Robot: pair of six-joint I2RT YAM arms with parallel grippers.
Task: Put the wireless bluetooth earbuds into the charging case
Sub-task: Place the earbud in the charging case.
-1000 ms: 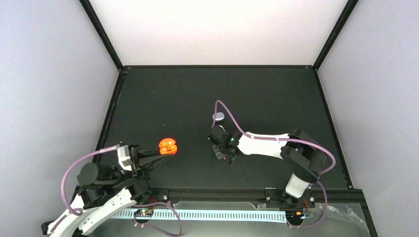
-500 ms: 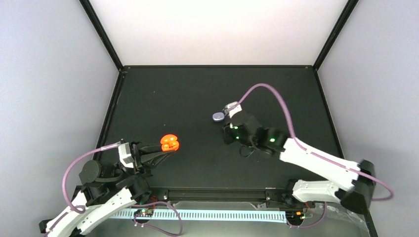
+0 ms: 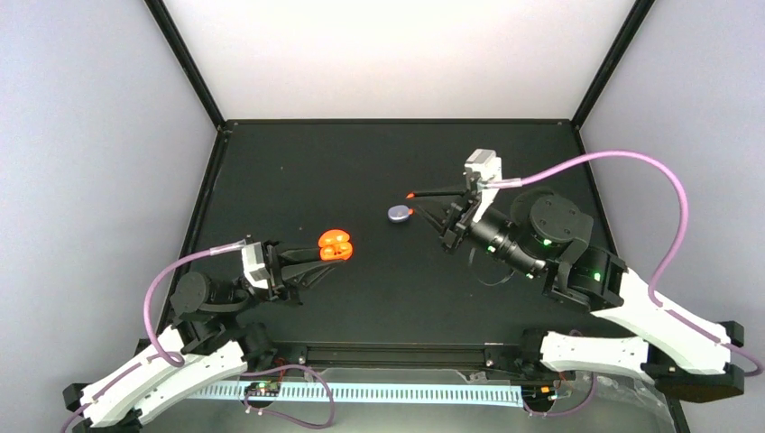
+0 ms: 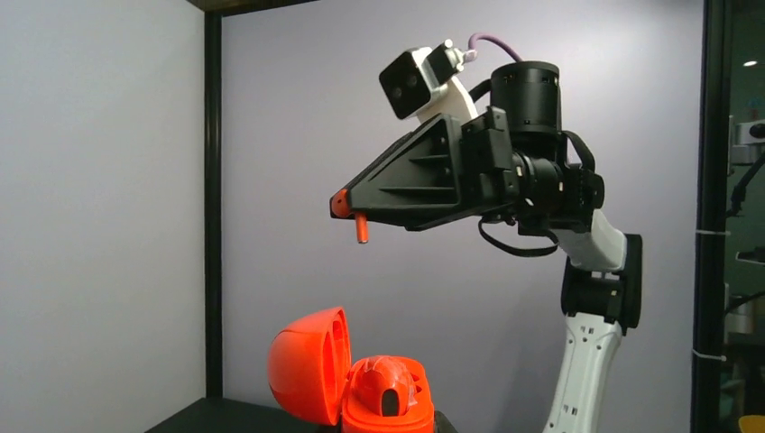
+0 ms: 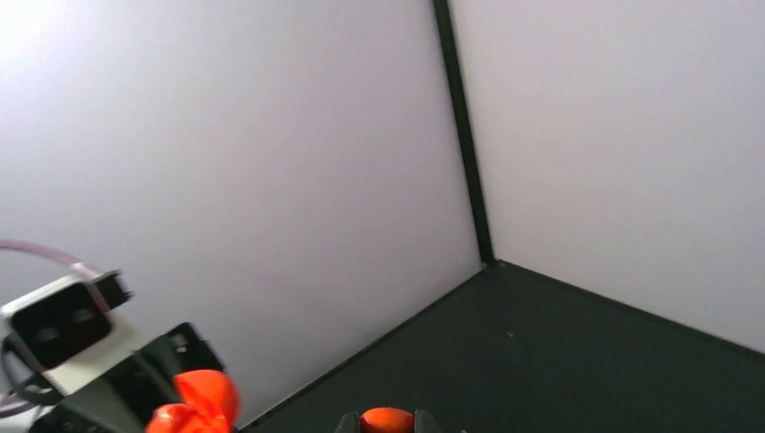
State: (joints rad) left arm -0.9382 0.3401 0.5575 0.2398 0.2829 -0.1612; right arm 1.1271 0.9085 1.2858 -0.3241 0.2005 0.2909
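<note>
While the left jaws are clamped shut on the orange case (image 3: pixel 335 245), the right jaws are pinched almost fully together on a small orange earbud (image 4: pixel 360 225) at their very tips. Seen from above, the case is left of centre over the black surface (image 3: pixel 298 171), out in front of the left arm; whether it touches the surface I cannot tell. Its hinged lid (image 4: pixel 307 365) stands open, tipped to the left in the left wrist view. A rounded orange shape with a dark slot fills the base, and whether that is a second earbud is unclear. The right arm is raised, its jaws level and pointing toward the case but well apart from it, with the earbud's short stem hanging down. From the left wrist the earbud shows higher than the case. A small grey-lavender disc (image 3: pixel 398 214) lies on the surface just beside the right jaws in the top view.
</note>
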